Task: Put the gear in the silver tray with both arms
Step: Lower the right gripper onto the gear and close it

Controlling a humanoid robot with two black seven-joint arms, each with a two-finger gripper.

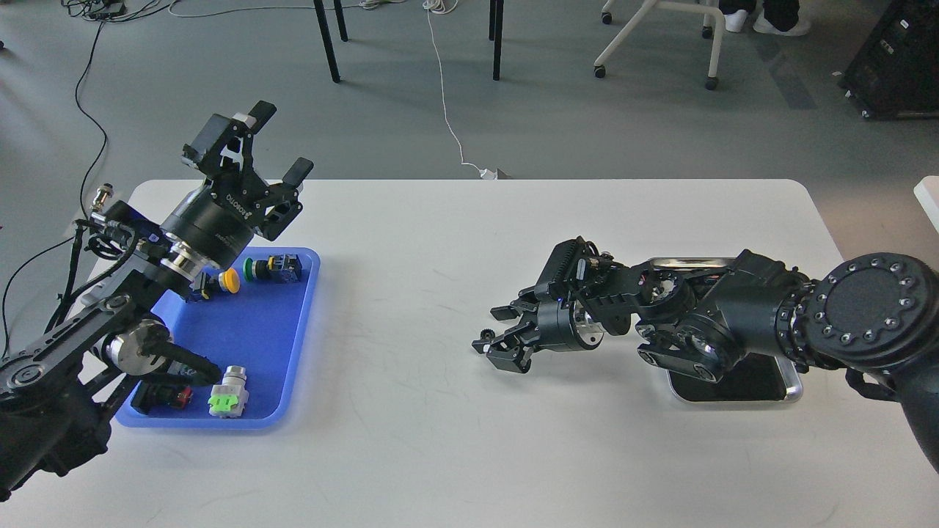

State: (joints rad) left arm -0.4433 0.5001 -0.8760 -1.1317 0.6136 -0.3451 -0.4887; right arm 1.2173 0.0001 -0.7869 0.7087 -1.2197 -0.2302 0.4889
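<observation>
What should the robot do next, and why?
Probably close the right end effector on the small black gear at its fingertips, to take it to the silver tray. The left one is open, raised and holding nothing, while the small button-like parts lie in the blue tray. The silver tray sits far right under the right arm, whose end effector also looks empty.

Silver tray [791, 387] mostly hidden under right arm [741, 315]; contents not visible.

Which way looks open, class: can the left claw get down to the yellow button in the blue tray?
Probably yes. The left claw is open and raised beyond the blue tray; the yellow button lies uncovered beside the arm's wrist, so it must pull back.
</observation>
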